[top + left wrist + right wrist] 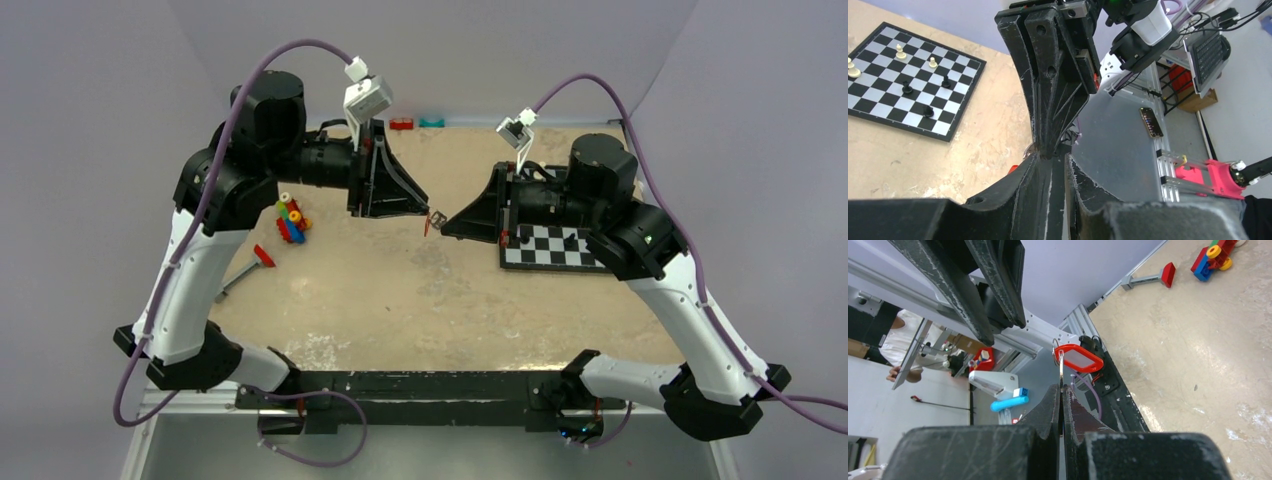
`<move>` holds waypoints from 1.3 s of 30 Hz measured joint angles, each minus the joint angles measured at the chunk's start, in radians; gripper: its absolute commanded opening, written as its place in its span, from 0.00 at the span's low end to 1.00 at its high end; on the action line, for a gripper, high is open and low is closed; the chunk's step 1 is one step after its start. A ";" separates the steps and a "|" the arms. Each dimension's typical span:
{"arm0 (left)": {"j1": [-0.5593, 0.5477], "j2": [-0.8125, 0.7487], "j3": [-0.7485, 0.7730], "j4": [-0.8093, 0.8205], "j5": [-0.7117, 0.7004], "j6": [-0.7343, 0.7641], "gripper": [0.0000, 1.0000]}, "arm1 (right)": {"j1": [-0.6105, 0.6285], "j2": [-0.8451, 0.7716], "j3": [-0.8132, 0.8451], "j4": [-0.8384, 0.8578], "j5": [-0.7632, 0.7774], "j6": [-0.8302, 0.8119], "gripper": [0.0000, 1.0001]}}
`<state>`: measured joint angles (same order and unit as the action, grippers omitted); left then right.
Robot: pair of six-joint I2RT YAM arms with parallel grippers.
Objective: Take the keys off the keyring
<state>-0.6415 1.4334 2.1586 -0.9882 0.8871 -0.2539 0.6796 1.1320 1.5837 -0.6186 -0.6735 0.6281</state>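
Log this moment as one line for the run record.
right pincer: shut on keys | left pincer: closing, close by | keyring: at keys' red head | all above table

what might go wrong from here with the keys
The right gripper pinches the keys only by the thin blade, in mid-air, so a tug may make them slip and drop. The keyring is tiny beside the left gripper, whose tips could miss it or knock the keys.
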 measured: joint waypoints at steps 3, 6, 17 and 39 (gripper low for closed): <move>0.000 0.005 0.000 -0.007 0.001 0.011 0.23 | 0.000 0.000 0.000 0.004 0.000 0.000 0.00; 0.000 0.017 0.000 -0.009 0.001 0.012 0.21 | 0.000 0.000 0.000 0.006 0.000 0.001 0.00; 0.000 0.047 -0.005 0.002 0.007 0.007 0.17 | 0.000 0.000 0.000 0.006 0.000 0.001 0.00; 0.000 0.029 -0.069 -0.001 0.007 0.000 0.00 | 0.000 0.000 0.000 0.004 0.001 0.002 0.00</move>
<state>-0.6415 1.4628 2.0899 -0.9890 0.8944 -0.2543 0.6796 1.1320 1.5837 -0.6144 -0.6727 0.6296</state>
